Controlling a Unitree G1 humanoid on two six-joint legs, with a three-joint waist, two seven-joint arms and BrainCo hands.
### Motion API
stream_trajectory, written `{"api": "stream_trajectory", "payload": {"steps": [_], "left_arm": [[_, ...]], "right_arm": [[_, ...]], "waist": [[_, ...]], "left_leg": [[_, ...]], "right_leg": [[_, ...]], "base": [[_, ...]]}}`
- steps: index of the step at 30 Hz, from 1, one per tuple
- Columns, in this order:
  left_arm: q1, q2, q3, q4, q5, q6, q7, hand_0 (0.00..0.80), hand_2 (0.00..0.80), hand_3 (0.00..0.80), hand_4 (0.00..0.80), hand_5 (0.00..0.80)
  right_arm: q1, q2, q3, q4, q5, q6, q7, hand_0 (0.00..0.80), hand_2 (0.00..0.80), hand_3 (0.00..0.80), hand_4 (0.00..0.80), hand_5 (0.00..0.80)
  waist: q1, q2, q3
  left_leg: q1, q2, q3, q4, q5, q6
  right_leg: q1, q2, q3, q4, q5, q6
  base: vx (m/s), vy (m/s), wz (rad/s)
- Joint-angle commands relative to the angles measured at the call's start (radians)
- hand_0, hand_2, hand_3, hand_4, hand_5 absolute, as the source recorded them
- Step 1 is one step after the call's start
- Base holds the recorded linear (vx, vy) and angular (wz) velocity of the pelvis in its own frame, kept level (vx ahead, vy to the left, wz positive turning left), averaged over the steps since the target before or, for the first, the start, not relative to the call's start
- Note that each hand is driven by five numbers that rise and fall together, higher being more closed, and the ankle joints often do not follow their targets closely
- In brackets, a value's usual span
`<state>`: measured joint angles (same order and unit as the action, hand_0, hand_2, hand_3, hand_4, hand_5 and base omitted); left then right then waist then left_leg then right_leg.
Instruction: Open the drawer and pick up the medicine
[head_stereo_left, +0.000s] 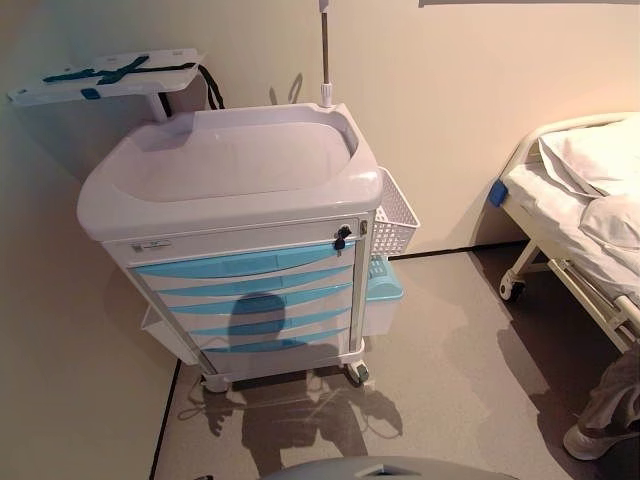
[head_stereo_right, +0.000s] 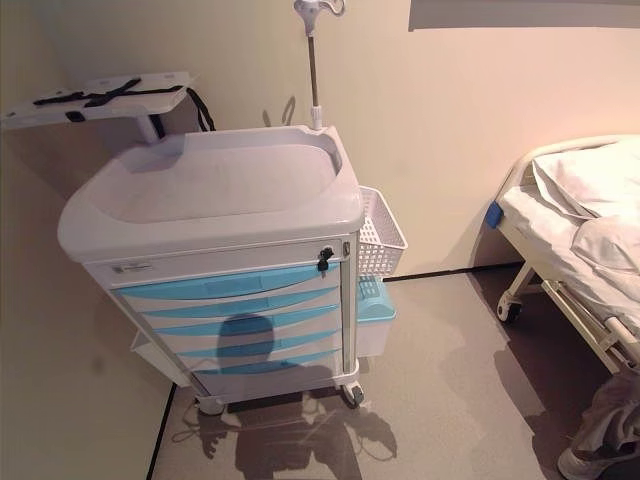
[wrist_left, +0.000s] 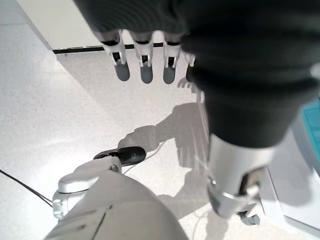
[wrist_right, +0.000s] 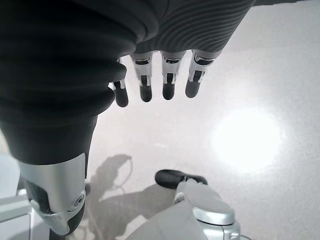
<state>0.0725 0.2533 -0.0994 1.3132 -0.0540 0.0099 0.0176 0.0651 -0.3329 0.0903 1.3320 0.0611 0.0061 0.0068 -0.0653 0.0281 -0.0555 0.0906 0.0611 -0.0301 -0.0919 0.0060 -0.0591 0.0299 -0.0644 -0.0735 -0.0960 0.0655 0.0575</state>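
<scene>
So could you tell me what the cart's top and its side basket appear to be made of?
The cart top looks like moulded plastic, pale grey and smooth with a soft sheen and rounded raised rim. The side basket seems white plastic too, judging by its open lattice walls.

No text, number or sign can be read anywhere. A small pale label (head_stereo_left: 152, 243) sits on the white panel above the top drawer (head_stereo_left: 243, 263) of the cart (head_stereo_right: 210, 190), left of centre in the head views, but its print is too small to make out. The blue drawer fronts and the dark keyed lock (head_stereo_left: 342, 237) at the panel's right end carry no legible marking.
</scene>
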Motion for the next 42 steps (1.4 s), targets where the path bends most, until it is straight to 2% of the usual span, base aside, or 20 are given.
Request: {"api": "stream_trajectory", "payload": {"steps": [1, 15, 27, 35, 36, 42], "left_arm": [[-0.059, 0.014, 0.028, 0.030, 0.009, -0.025, 0.000, 0.000, 0.000, 0.000, 0.000, 0.000], [-0.062, 0.013, 0.029, 0.016, -0.005, -0.027, 0.002, 0.000, 0.000, 0.000, 0.000, 0.000], [-0.115, 0.014, 0.029, -0.065, -0.086, -0.042, 0.012, 0.000, 0.000, 0.000, 0.000, 0.000], [-0.204, 0.029, 0.027, -0.186, -0.216, -0.070, 0.025, 0.000, 0.000, 0.000, 0.000, 0.000], [-0.263, 0.039, 0.008, -0.253, -0.279, -0.089, 0.050, 0.000, 0.000, 0.000, 0.000, 0.000], [-0.341, 0.033, -0.007, -0.325, -0.370, -0.113, 0.081, 0.000, 0.000, 0.000, 0.000, 0.000]], "right_arm": [[-0.069, 0.026, 0.024, 0.054, 0.014, -0.016, -0.003, 0.000, 0.000, 0.000, 0.000, 0.000], [-0.070, 0.024, 0.024, 0.054, 0.013, -0.015, -0.005, 0.000, 0.000, 0.000, 0.000, 0.000], [-0.075, 0.017, 0.029, 0.052, 0.019, -0.017, -0.013, 0.000, 0.000, 0.000, 0.000, 0.000], [-0.120, 0.006, 0.046, 0.028, 0.042, -0.023, -0.034, 0.000, 0.000, 0.000, 0.000, 0.000], [-0.150, 0.007, 0.072, 0.007, 0.058, -0.028, -0.046, 0.000, 0.000, 0.000, 0.000, 0.000], [-0.169, 0.007, 0.093, -0.016, 0.070, -0.032, -0.064, 0.000, 0.000, 0.000, 0.000, 0.000]], "waist": [[-0.015, -0.055, 0.019], [-0.015, -0.056, 0.019], [-0.024, -0.068, 0.019], [-0.040, -0.081, 0.081], [-0.045, -0.086, 0.122], [-0.055, -0.091, 0.157]], "left_leg": [[-0.020, -0.064, -0.018, 0.014, -0.043, 0.041], [-0.023, -0.064, -0.017, 0.013, -0.042, 0.041], [-0.030, -0.060, -0.014, 0.005, -0.033, 0.035], [-0.134, -0.056, -0.006, 0.005, 0.004, 0.031], [-0.200, -0.060, -0.007, 0.009, 0.029, 0.030], [-0.272, -0.058, -0.013, 0.007, 0.055, 0.026]], "right_leg": [[0.008, -0.026, 0.001, 0.025, -0.026, 0.062], [0.007, -0.026, -0.002, 0.022, -0.026, 0.063], [-0.006, -0.020, 0.004, 0.017, -0.017, 0.063], [-0.121, -0.014, 0.013, 0.021, 0.018, 0.066], [-0.188, -0.011, 0.014, 0.027, 0.040, 0.063], [-0.259, -0.013, 0.010, 0.028, 0.060, 0.063]], "base": [[0.000, 0.000, 0.00], [0.000, 0.000, 0.00], [-0.005, -0.001, 0.00], [-0.137, -0.001, -0.07], [-0.183, 0.005, 0.00], [-0.091, 0.007, -0.02]]}}
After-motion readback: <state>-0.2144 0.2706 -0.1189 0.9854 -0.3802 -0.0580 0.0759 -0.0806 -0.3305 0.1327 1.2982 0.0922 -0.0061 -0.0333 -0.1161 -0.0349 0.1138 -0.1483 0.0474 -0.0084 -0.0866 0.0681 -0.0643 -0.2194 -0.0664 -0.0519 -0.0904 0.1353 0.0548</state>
